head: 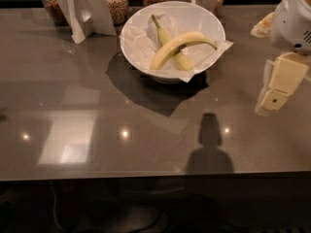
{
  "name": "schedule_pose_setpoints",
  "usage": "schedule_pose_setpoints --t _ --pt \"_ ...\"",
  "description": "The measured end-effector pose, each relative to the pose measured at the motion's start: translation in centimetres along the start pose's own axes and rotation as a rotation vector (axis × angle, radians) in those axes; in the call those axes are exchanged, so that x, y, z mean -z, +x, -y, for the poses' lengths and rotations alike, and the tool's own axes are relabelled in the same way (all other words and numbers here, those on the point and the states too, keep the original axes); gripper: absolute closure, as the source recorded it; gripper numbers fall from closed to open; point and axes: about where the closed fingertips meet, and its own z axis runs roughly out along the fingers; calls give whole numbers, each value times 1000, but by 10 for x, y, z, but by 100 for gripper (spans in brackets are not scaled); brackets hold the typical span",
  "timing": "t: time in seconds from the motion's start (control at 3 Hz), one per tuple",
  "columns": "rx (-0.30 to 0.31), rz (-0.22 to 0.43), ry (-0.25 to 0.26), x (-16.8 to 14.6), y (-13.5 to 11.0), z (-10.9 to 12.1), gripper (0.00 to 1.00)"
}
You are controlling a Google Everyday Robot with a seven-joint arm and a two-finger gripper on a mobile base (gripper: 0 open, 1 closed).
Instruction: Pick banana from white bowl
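The white bowl [138,33], lined with crumpled white paper, stands at the back middle of the grey table. The banana [180,46], long, pale yellow and curved with a thin dark stem, lies across a shorter, greener banana [165,33] inside it. My gripper [270,102], with cream-coloured fingers under a white wrist, hangs at the right edge of the view. It is to the right of the bowl, nearer the front, and holds nothing.
Glass jars of grain [116,4] and a white folded card stand [85,13] line the back edge behind the bowl. One of my gripper's fingers shows at the far right behind my arm. The gripper's shadow [210,144] falls on the table front.
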Motion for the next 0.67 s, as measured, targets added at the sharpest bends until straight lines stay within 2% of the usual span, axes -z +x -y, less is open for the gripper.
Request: schedule_pose_setpoints --t 0.67 --pt "158 81 1 -17 -60 63 0"
